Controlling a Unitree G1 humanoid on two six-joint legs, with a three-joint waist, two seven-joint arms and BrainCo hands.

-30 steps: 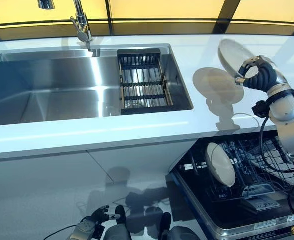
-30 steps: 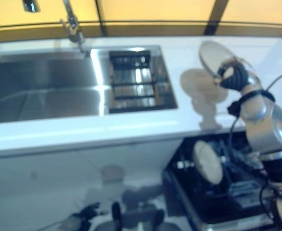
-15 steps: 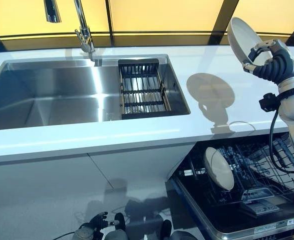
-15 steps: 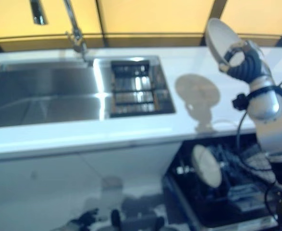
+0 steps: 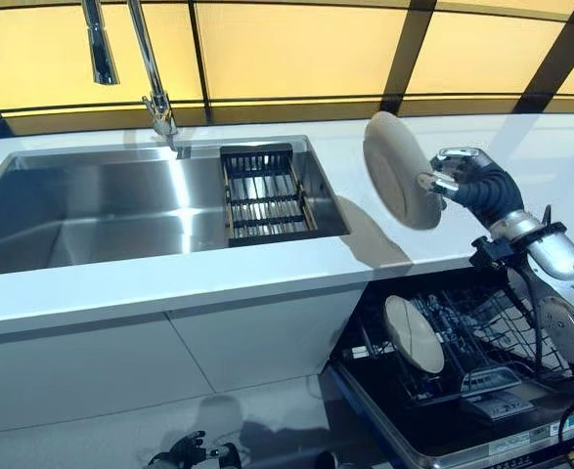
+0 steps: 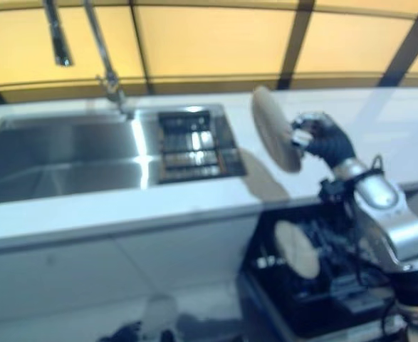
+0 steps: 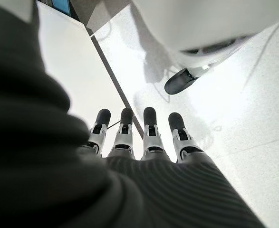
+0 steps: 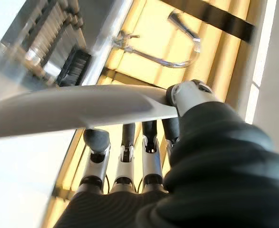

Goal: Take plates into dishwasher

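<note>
My right hand (image 5: 460, 180) is shut on the rim of a white plate (image 5: 399, 171), thumb on one face and fingers on the other. It holds the plate on edge in the air, over the counter's front right part and above the open dishwasher. The right wrist view shows the plate (image 8: 72, 107) pinched between the thumb (image 8: 189, 95) and the fingers (image 8: 125, 156). A second white plate (image 5: 412, 334) stands on edge in the dishwasher's lower rack (image 5: 492, 337). My left hand (image 5: 184, 451) hangs low near the floor, fingers (image 7: 149, 135) straight and empty.
A steel sink (image 5: 91, 200) with a black drain rack (image 5: 262, 191) and a tall faucet (image 5: 150, 83) is set in the white counter (image 5: 169, 283). The dishwasher door (image 5: 443, 435) lies open at the lower right, below the counter's edge.
The view has tilted up. My right hand has brought the plate left and up from the right, nearer the counter's front edge over the dishwasher. The left hand stays low.
</note>
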